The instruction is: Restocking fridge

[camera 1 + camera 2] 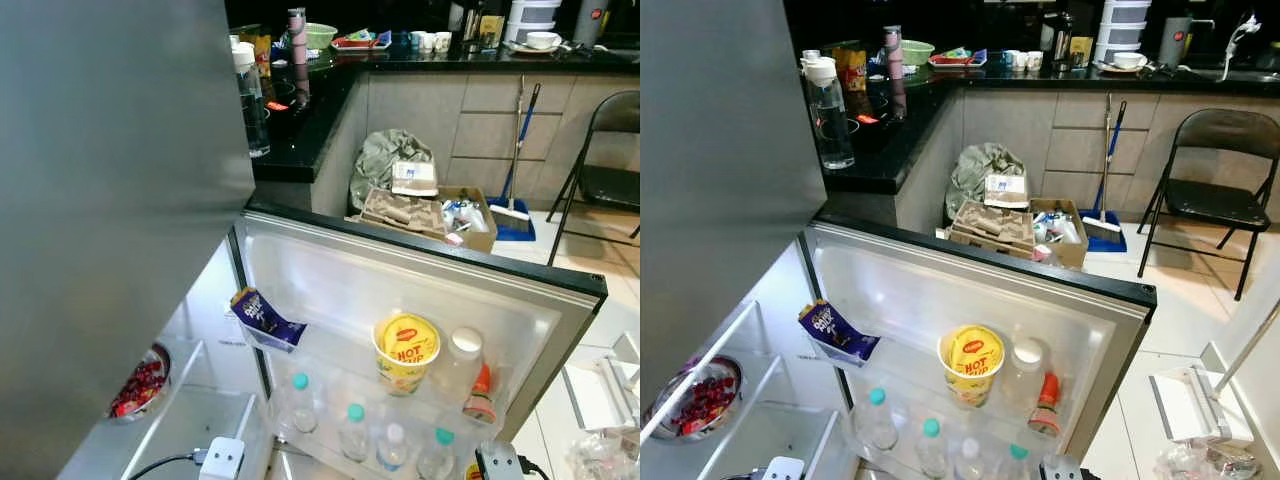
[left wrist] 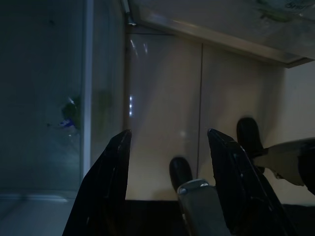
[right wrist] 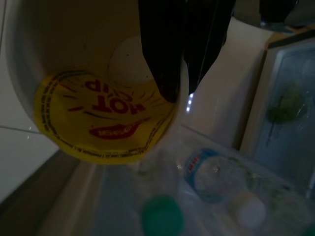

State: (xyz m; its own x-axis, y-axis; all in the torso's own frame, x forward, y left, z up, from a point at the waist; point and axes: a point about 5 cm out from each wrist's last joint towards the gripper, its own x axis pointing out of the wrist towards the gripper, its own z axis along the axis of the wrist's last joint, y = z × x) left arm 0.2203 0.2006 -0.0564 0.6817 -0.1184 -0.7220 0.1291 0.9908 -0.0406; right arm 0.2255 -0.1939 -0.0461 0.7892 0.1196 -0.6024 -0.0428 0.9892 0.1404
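The fridge door stands open before me, its shelves stocked. A yellow "Hot Cup" noodle cup sits on the upper door shelf beside a white-capped bottle and a small red sauce bottle. A purple chocolate packet lies at that shelf's left end. Several water bottles with teal or white caps fill the lower door shelf. My right gripper is shut on the rim of a second noodle cup, holding it. My left gripper is open above the tiled floor, low by the fridge.
A bowl of red berries sits on a fridge shelf at the left. The grey upper door blocks the left. Behind are a black counter with a water bottle, a cardboard box of clutter, a broom and a folding chair.
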